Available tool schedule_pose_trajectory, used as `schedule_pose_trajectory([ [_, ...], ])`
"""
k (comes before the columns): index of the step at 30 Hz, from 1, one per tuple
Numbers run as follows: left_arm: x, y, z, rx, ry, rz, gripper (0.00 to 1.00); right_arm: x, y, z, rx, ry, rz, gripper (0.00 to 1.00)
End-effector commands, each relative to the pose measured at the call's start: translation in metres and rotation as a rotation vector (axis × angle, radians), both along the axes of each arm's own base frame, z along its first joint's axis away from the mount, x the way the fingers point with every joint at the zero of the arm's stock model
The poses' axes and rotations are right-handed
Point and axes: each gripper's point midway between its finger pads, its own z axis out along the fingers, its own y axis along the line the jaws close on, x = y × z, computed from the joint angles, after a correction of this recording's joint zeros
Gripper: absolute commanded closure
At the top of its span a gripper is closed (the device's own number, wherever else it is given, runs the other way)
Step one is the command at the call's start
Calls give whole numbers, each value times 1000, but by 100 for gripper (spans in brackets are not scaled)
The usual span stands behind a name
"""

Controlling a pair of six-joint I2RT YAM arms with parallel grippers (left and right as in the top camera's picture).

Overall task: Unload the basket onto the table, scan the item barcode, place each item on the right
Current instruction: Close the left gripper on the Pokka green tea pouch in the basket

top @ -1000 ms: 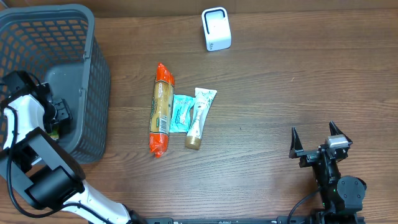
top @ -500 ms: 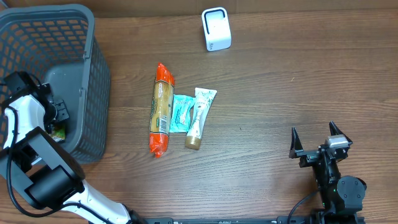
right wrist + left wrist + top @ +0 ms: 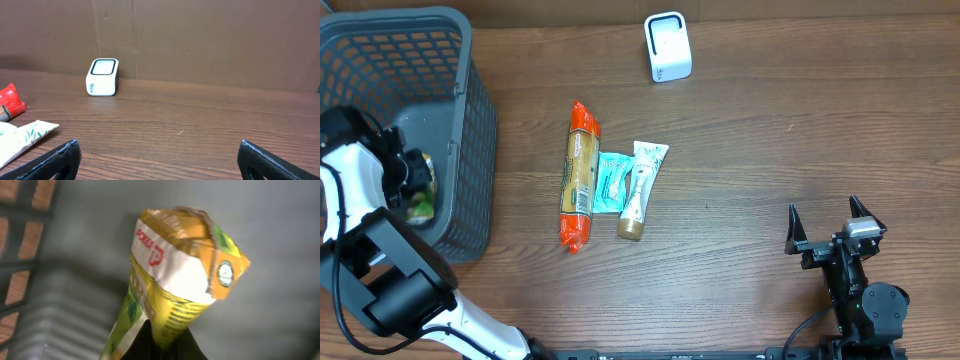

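1. Fingers (image 3: 141,349) of your left gripper (image 3: 162,337) are pinched fully together on the lower end of a yellow-green packet (image 3: 175,280). Red "POKKA" lettering shows on its white band.
2. Gripper and packet are both inside the grey basket (image 3: 470,110) at the left end of the table. You cannot tell from either view whether the packet is clear of the basket floor.
3. Your right gripper (image 3: 157,152) has its jaws spread wide and holds nothing. It sits low over the wooden table (image 3: 770,130) at the near right.
4. Your white scanner (image 3: 667,47) stands upright near the far edge, well apart from both grippers.
5. Mid-table, an orange-ended roll (image 3: 580,175), a teal sachet (image 3: 612,182) and a white tube (image 3: 640,190) lie side by side, each touching the next.
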Motion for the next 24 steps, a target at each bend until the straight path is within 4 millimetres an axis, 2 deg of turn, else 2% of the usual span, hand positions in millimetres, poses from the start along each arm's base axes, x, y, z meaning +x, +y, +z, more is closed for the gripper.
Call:
schedule_pose_trajectory([
  [1, 37, -3, 74, 12, -211, -18, 96, 0, -1, -2, -1, -1, -6, 0],
  [2, 41, -4, 96, 21, -254, -14, 96, 0, -1, -3, -1, -1, -6, 0],
  [4, 44, -7, 116, 25, -303, -22, 96, 0, -1, -3, -1, -1, -6, 0],
  [7, 43, -10, 134, 42, -341, -29, 96, 0, -1, -2, -1, -1, -6, 0],
  [10, 41, -11, 138, 45, -348, -30, 96, 0, -1, -2, -1, -1, -6, 0],
  [11, 41, -11, 137, 45, -345, -29, 96, 0, -1, -2, -1, -1, -6, 0],
  [12, 40, -11, 134, 41, -338, -28, 88, 0, -1, -3, -1, -1, -6, 0],
  [14, 39, -12, 126, 32, -324, -26, 63, 0, -1, -3, -1, -1, -6, 0],
  [15, 39, -12, 121, 28, -315, -25, 55, 0, -1, -2, -1, -1, -6, 0],
  [17, 39, -10, 109, 25, -294, -19, 46, 0, -1, -2, -1, -1, -6, 0],
  [19, 39, -8, 95, 27, -276, -11, 42, 0, -1, -3, -1, -1, -6, 0],
  [24, 43, -9, 52, 6, -241, -21, 40, 0, -1, -2, -1, -1, -6, 0],
])
